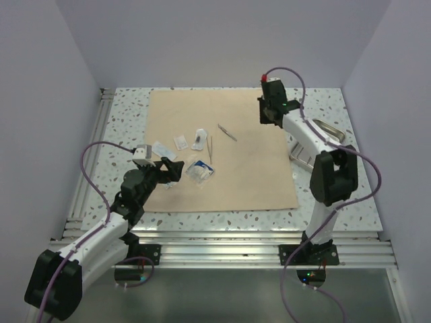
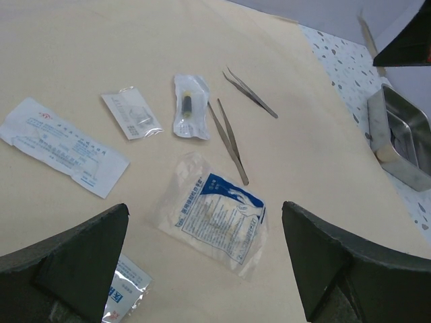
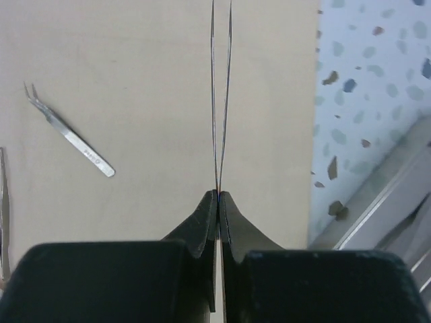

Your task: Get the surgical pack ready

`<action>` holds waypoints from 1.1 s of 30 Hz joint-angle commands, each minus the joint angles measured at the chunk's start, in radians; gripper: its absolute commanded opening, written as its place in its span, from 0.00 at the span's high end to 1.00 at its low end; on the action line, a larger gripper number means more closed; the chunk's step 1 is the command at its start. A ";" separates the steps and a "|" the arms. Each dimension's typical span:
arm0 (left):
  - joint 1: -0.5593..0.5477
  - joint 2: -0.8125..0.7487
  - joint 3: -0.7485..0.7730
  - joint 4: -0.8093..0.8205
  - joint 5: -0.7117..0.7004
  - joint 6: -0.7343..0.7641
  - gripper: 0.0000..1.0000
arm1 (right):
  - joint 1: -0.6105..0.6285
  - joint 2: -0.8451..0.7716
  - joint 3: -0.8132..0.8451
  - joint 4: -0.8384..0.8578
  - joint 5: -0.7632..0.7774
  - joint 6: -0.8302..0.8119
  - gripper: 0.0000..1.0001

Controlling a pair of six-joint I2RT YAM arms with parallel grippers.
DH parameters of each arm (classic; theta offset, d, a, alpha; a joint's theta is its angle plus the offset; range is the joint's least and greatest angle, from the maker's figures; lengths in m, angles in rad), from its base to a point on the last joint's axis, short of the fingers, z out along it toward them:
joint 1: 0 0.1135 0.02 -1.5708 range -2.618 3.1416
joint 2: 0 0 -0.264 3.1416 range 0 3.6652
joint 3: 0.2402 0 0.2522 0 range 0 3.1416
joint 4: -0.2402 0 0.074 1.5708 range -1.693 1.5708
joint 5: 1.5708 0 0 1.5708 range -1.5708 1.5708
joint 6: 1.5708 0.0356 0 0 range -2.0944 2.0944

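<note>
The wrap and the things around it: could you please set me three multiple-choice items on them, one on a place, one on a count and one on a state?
1. Where is the tray relative to the wrap?
A. in the middle of it
B. under it
C. off it, on the table to its right

2. How many tweezers lie loose on the wrap?
A. two
B. one
C. five

3. How is the right gripper?
A. wide open
B. shut on thin tweezers
C. shut on a sachet

Key:
1 C: the tray sits on speckled table past the wrap's edge.
2 A: one straight pair and one curved pair lie there.
3 B: its jaws meet on two thin prongs.
</note>
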 commanded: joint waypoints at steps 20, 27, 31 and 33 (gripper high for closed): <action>-0.006 -0.010 0.022 0.036 0.013 0.010 0.00 | -0.463 -0.192 -0.520 0.231 -0.061 0.333 1.00; -0.006 -0.013 0.022 0.033 0.015 0.012 0.00 | -0.461 -0.110 -0.488 0.234 -0.017 0.356 1.00; -0.006 -0.013 0.022 0.033 0.013 0.012 0.00 | -0.463 -0.113 -0.479 0.237 -0.046 0.340 0.88; -0.006 -0.013 0.022 0.034 0.015 0.012 0.00 | -0.463 -0.150 -0.486 0.247 -0.043 0.329 0.76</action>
